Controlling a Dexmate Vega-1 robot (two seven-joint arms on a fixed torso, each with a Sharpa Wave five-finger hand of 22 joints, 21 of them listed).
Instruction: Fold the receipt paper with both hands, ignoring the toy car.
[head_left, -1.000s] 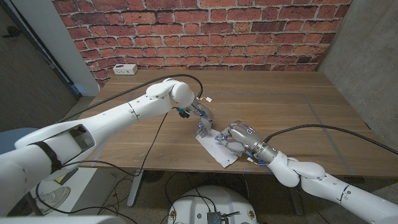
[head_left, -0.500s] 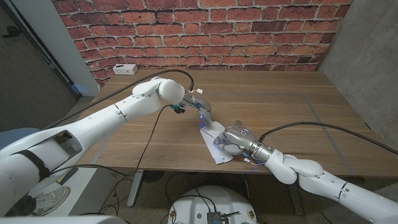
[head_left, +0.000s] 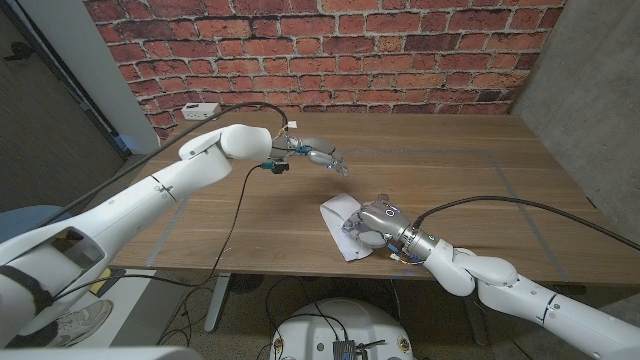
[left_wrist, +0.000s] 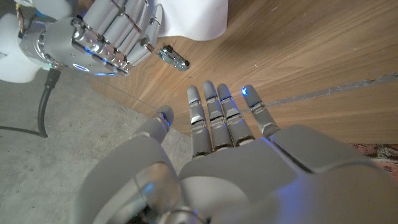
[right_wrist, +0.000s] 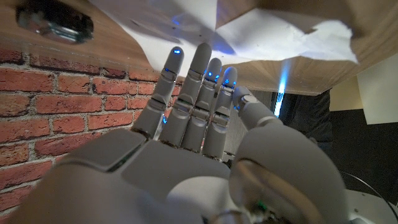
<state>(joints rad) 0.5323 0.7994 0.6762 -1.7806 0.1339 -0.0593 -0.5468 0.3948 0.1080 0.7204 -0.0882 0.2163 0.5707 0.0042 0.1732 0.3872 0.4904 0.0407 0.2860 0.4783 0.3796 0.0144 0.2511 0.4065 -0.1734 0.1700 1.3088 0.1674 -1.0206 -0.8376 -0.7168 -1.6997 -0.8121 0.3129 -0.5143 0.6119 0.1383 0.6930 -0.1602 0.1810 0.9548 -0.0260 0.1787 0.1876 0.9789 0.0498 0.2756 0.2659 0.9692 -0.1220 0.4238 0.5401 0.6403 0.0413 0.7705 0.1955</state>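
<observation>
receipt (head_left: 343, 226) sits near the table's (head_left: 470, 180) front edge, partly folded, one end just short of the lip | right hand (head_left: 368, 222) on it, fingers straight and close together, gripping nothing | left hand (head_left: 322, 159) well off it, fingers spread, empty | risk: one-hand press lets the fold spring open or slides the paper off the edge
</observation>
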